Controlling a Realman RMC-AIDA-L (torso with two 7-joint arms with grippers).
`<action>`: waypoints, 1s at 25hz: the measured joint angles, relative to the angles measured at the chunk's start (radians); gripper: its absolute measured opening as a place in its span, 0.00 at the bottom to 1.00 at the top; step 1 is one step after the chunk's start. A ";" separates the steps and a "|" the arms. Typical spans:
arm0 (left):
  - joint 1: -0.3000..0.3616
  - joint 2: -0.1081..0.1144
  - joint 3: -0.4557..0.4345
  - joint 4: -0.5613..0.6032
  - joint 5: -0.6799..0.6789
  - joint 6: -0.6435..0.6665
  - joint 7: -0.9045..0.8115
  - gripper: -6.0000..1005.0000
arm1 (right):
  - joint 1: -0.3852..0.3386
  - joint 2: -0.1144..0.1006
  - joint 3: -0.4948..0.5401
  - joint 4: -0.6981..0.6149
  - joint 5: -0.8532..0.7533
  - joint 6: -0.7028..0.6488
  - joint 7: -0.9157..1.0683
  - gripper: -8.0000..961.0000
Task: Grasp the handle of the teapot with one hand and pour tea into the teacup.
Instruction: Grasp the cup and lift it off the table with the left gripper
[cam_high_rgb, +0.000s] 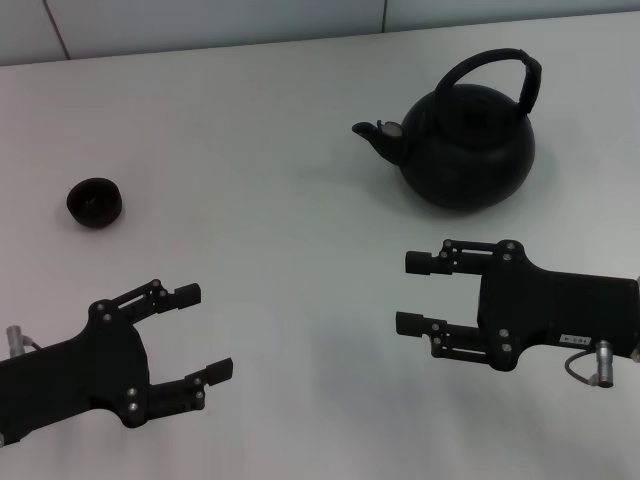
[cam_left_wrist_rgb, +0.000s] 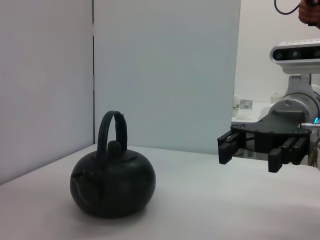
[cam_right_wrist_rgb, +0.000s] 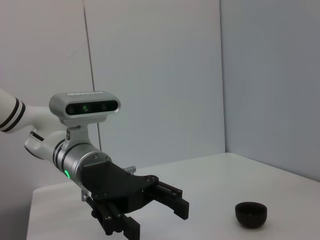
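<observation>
The matte-black teapot (cam_high_rgb: 468, 150) stands upright at the far right of the white table, spout pointing left, its arched handle (cam_high_rgb: 497, 73) rising over the top. It also shows in the left wrist view (cam_left_wrist_rgb: 113, 185). The tiny dark teacup (cam_high_rgb: 95, 202) sits at the far left; it also shows in the right wrist view (cam_right_wrist_rgb: 251, 214). My right gripper (cam_high_rgb: 413, 293) is open and empty, in front of the teapot and apart from it. My left gripper (cam_high_rgb: 205, 332) is open and empty, in front of and to the right of the teacup.
The white table (cam_high_rgb: 270, 240) ends at a far edge against grey wall panels (cam_high_rgb: 220, 20). Bare table surface lies between the teacup and the teapot.
</observation>
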 joint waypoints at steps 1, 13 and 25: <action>0.000 0.000 0.000 0.000 0.000 0.000 0.000 0.84 | 0.000 0.000 0.000 0.000 0.000 0.000 0.000 0.64; 0.000 -0.004 -0.010 0.000 -0.002 -0.013 0.001 0.84 | 0.000 0.000 0.000 0.001 0.000 0.000 0.000 0.64; -0.043 -0.009 -0.204 -0.050 -0.013 -0.094 -0.008 0.84 | 0.001 0.002 -0.001 0.006 0.009 0.000 0.000 0.64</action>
